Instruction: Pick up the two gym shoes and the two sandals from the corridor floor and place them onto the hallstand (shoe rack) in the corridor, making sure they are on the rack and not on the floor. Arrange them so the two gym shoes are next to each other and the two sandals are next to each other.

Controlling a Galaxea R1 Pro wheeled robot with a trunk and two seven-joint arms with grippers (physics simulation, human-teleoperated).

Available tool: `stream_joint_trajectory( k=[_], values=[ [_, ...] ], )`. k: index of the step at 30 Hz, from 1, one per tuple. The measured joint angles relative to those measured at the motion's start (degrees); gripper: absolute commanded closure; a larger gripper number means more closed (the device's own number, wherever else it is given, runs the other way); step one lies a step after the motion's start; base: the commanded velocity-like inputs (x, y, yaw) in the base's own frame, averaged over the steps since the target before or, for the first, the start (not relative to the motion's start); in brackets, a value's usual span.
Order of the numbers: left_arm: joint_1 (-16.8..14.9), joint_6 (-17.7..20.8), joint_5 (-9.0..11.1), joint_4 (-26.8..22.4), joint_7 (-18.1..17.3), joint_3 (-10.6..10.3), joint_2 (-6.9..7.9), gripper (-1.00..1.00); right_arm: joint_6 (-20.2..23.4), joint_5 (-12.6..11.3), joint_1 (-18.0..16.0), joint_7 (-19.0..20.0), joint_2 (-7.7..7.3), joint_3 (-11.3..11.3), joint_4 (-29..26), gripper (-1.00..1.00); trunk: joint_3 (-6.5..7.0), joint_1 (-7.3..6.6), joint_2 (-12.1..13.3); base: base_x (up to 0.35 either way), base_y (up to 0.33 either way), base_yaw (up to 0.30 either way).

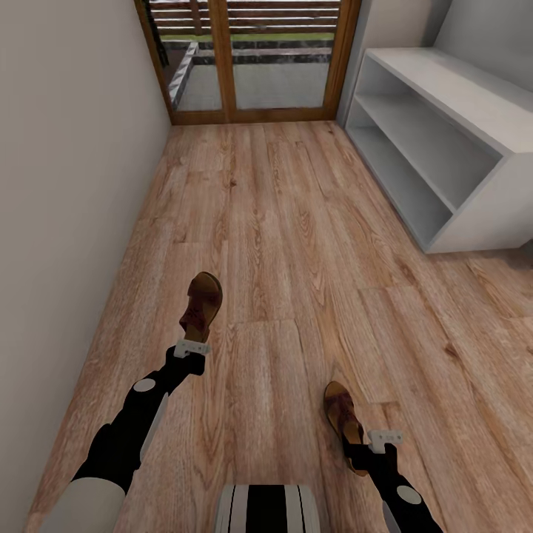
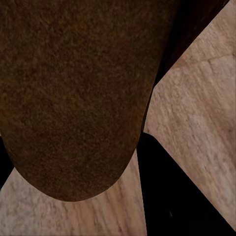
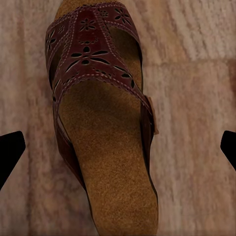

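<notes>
The hallstand (image 1: 451, 133) stands empty at two o'clock, well apart from both sandals on the corridor floor (image 1: 296, 244). The left claw (image 1: 191, 348) appears clenched on the heel of the left sandal (image 1: 200, 305), whose long axis points to twelve. The right sandal (image 1: 343, 416) lies lengthwise at eleven o'clock from the right claw (image 1: 384, 438), whose fingers (image 3: 11, 152) straddle it, released. No brand or writing is legible.

The head view looks forward and down along the corridor floor (image 1: 296, 244). Both wrist views sit very near a sandal each, left sandal (image 2: 73, 98) and right sandal (image 3: 103, 132), sharing that floor.
</notes>
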Motion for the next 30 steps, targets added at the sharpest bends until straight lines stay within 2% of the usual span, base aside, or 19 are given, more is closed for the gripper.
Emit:
stream_joint_trajectory(
  k=[3, 7, 21, 30],
  values=[
    [-0.04, -0.02, 0.00, 0.00, 0.00, 0.00, 0.00, 1.00, 0.00, -0.01, 0.00, 0.00, 0.00, 0.00, 0.00, -1.00, 0.00, 0.00, 0.00, -0.002, 0.000, 0.000],
    [-0.03, -0.02, -0.03, 0.00, 0.00, 0.01, 0.00, 1.00, 0.00, -0.05, 0.00, 0.00, 0.00, 0.00, 0.00, -1.00, -0.90, 0.11, -0.05, 0.000, 0.000, 0.000],
    [-0.07, 0.00, -0.04, 0.01, 0.03, 0.15, 0.07, 1.00, 0.00, -0.08, 0.00, 0.07, 0.00, 0.00, -0.08, -1.00, -5.00, 0.47, -0.24, 0.000, 0.000, 0.000],
    [-0.09, 0.02, 0.00, 0.00, 0.02, 0.15, 0.09, 1.00, 0.01, -0.08, 0.00, 0.02, 0.00, 0.00, -0.09, -1.00, -5.48, 0.46, -0.24, 0.000, 0.000, 0.000]
  ],
)
